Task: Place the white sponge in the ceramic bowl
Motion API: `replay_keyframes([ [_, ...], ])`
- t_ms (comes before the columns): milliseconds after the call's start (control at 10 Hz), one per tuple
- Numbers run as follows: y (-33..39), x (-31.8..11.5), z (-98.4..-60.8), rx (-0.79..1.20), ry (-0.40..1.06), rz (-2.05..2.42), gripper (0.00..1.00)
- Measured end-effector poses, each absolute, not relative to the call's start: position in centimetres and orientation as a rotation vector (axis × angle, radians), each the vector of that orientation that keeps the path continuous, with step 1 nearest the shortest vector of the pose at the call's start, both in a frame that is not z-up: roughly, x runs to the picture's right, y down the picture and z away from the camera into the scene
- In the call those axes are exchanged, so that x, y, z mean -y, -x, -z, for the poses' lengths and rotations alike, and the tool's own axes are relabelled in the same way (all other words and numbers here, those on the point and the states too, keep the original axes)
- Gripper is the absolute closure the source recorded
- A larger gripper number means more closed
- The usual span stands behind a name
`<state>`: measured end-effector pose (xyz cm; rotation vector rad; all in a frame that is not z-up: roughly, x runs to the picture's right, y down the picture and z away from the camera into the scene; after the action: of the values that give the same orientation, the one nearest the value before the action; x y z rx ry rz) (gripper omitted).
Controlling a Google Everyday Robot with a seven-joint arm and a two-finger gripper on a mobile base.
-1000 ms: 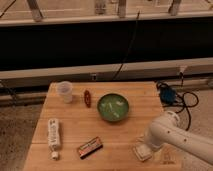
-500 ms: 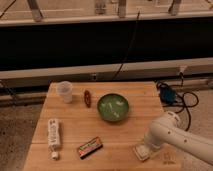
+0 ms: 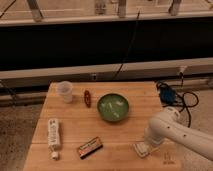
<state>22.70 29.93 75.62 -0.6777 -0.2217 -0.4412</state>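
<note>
Counted on the wooden worktop point(image 3: 75, 120):
- one ceramic bowl point(image 3: 113, 107), green and glossy, near the middle
- one white sponge point(image 3: 140, 149) at the front right, well apart from the bowl
- one translucent cup point(image 3: 64, 91) at the back left
- one small dark red item point(image 3: 87, 98) between cup and bowl
- one white tube point(image 3: 54, 134) at the front left
- one dark bar with a red label point(image 3: 90, 147) near the tube
- one blue device point(image 3: 167, 95) with black cables beyond the right edge, not on the worktop

Compared with the earlier frames: same place for every item, same low pose of the one white arm point(image 3: 172, 132).

Gripper point(image 3: 145, 145) down at the sponge and closed together on it. Sponge flat on the worktop, outside the bowl.
</note>
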Motion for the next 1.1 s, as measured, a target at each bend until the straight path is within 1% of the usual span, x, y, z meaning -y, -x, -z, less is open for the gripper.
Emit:
replay_keyframes([
  [300,-22.7,-26.9,-76.0,0.219,0.668,0.449,1.00],
  [700,-22.8,-24.9,-77.1,0.213,0.653,0.465,1.00],
  [800,-22.6,-24.2,-77.4,0.211,0.655,0.472,1.00],
  [900,-21.9,-22.5,-77.9,0.214,0.646,0.485,1.00],
  [1100,-21.5,-21.2,-78.0,0.210,0.645,0.498,1.00],
])
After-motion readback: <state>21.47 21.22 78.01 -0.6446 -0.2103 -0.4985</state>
